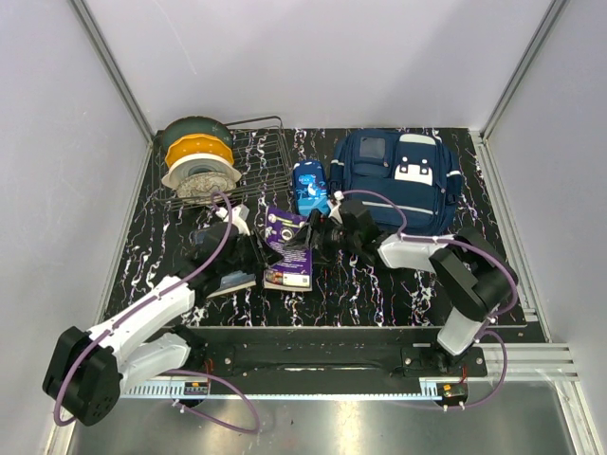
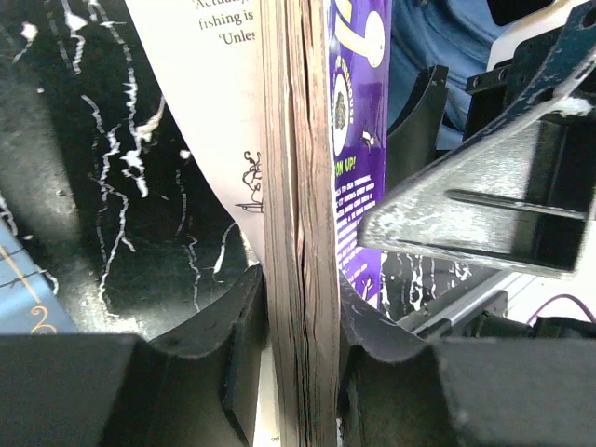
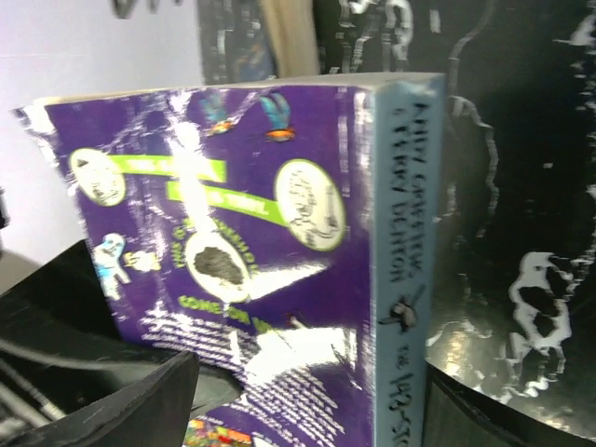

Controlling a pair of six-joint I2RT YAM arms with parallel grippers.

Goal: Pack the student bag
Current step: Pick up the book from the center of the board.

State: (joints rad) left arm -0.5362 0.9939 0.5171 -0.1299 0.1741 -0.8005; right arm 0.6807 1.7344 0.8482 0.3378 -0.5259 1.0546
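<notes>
student bag (image 1: 379, 190), soft navy fabric with white stripes and patches, lies flat at the far right of the black marbled tabletop (image 1: 379, 294), pocketed front facing up. its outline is squarish, so i cannot tell its long axis. the left fingers (image 1: 245, 258) and right fingers (image 1: 321, 237) are nearer than the bag and apart from it, flanking a purple paperback (image 1: 289, 248).
left wrist: fingers pinch the paperback's page edge.
right wrist: fingers stand wide either side of its glossy cover.
</notes>
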